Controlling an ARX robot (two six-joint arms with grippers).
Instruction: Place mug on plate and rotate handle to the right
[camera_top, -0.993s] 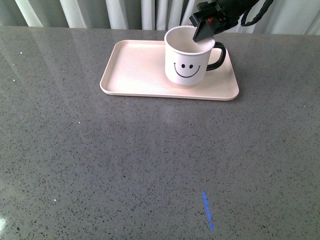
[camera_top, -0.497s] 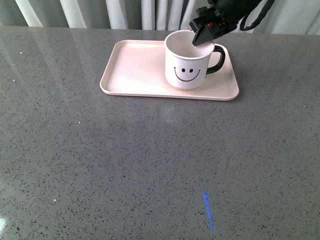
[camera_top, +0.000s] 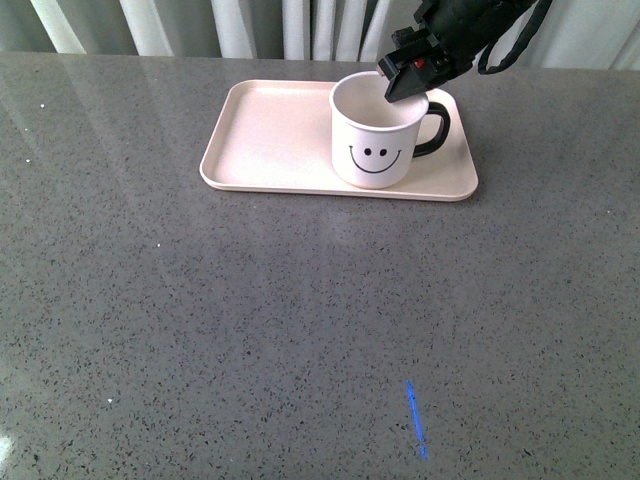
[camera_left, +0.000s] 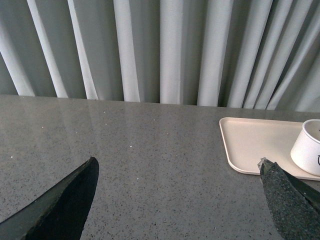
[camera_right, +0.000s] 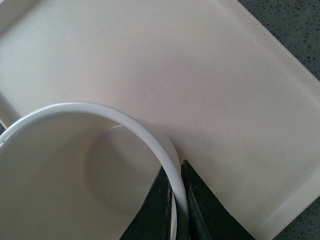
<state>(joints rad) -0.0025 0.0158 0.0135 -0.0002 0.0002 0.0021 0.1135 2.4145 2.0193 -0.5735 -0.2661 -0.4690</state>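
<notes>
Pale pink plate (camera_top: 270, 135) lies on my grey bench (camera_top: 250, 320) toward 12 o'clock. The white mug (camera_top: 375, 135) stands upright on its 3 o'clock end, smiley face toward me. Its black handle (camera_top: 437, 125) points to 3 o'clock. My right pincer (camera_top: 410, 75) reaches in from 1 o'clock and is clenched on the mug's rim, one finger inside the wall and one outside. My left pincer (camera_left: 177, 165) hangs released over the bench, fingers wide apart, away from the plate.

mug (camera_left: 308, 155): cut off by frame edge, left wrist view
handle (camera_top: 438, 132): in plain view, overhead view
</notes>
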